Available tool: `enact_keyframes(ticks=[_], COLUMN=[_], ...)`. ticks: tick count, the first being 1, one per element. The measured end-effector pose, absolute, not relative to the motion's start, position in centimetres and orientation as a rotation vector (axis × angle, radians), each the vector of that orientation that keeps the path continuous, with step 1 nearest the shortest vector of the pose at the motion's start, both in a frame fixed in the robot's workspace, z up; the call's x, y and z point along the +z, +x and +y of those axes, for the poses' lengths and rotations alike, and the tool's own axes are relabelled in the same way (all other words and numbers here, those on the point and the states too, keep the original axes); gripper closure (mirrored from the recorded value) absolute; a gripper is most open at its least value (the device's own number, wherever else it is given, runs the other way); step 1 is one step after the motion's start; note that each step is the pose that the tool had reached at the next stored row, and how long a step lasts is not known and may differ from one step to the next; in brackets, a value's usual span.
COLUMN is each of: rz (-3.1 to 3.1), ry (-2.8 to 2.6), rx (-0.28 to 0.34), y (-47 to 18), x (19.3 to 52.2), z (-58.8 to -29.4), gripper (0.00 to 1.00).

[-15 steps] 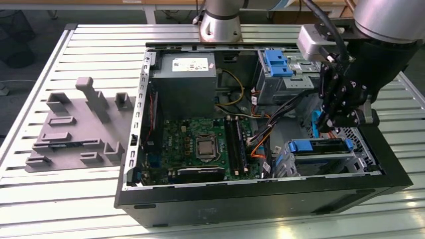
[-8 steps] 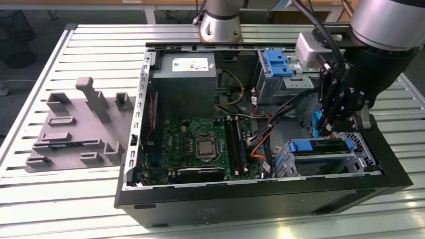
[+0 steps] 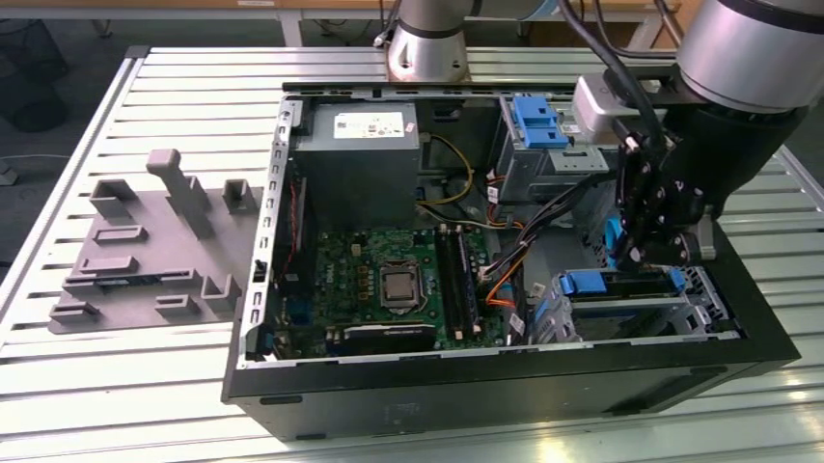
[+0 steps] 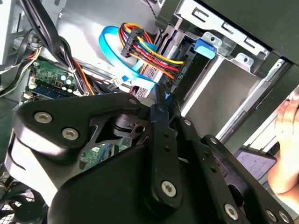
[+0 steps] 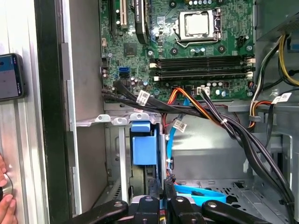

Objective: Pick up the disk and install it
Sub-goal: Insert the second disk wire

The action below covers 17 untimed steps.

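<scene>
1 end effector [image 3: 647,253] above drive bay [image 3: 631,294]; 2 blue brackets.

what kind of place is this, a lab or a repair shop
Most likely a robotics lab bench set up for computer assembly: an open desktop computer case with its motherboard exposed lies on a slatted aluminium table, beside a grey parts fixture, with the robot's gripper reaching inside.

No print reads clearly: the white sticker [image 3: 365,122] on the grey box (far across the case from the gripper [image 3: 657,253]) stays illegible.
</scene>
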State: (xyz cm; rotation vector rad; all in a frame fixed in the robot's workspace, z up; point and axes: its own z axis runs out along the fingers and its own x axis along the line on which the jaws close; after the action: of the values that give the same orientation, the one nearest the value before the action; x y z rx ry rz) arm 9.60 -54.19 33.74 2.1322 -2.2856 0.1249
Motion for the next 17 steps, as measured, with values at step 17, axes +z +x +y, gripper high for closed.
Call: enact_keyframes(ticks=[17], rz=[-2.291], ry=[2.140], rx=[0.111], y=[9.60], x=[33.32], z=[-54.70], gripper=[0.84])
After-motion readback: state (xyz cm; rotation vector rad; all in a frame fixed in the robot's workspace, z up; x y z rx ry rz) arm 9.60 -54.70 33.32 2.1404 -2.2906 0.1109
